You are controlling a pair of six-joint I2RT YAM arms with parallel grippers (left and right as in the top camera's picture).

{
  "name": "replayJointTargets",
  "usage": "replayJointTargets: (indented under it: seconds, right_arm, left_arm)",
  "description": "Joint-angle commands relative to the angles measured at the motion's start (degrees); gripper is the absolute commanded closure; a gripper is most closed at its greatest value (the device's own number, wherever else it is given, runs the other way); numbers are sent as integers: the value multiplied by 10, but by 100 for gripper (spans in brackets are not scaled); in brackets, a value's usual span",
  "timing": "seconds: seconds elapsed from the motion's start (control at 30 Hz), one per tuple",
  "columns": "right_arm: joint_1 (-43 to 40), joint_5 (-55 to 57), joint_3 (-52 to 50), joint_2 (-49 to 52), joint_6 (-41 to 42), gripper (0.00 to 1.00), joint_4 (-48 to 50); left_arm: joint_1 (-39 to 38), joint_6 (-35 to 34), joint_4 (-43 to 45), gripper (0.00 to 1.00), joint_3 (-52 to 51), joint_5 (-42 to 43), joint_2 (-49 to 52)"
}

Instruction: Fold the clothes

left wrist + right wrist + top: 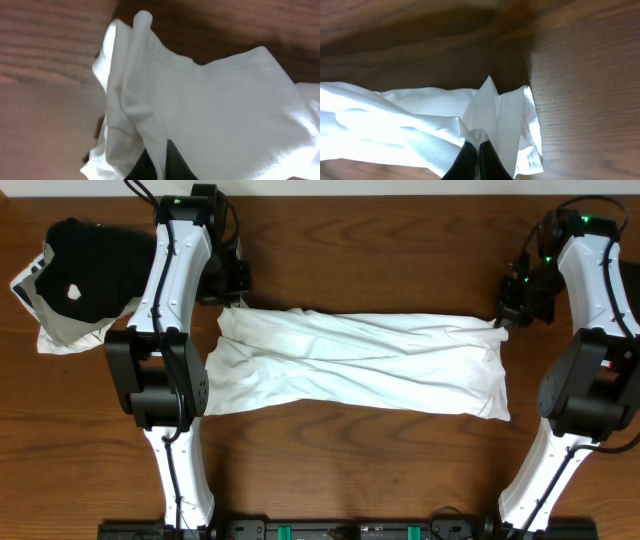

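Across the middle of the wooden table (pixel 340 455) the white T-shirt (pixel 360 365) lies gathered in a long band between both arms. Left gripper (pixel 232 300) pinches its far left corner; right gripper (pixel 503 321) is clamped on its far right corner. Black garment (pixel 100 260) lies apart, far left

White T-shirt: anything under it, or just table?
Only wooden table shows around the white T-shirt; whatever lies beneath is covered by cloth. The left gripper and right gripper pinch its far corners.
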Motion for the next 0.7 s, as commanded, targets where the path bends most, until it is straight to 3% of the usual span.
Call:
replayJointTargets:
  seconds: [0.0, 0.67]
  right_arm:
    - [-2, 0, 10, -12, 14, 99, -7]
    - [-2, 3, -7, -108, -9, 99, -89]
  left_arm:
    - [2, -4, -18, 94, 12, -1, -12]
    - [2, 17, -121, 94, 11, -1, -12]
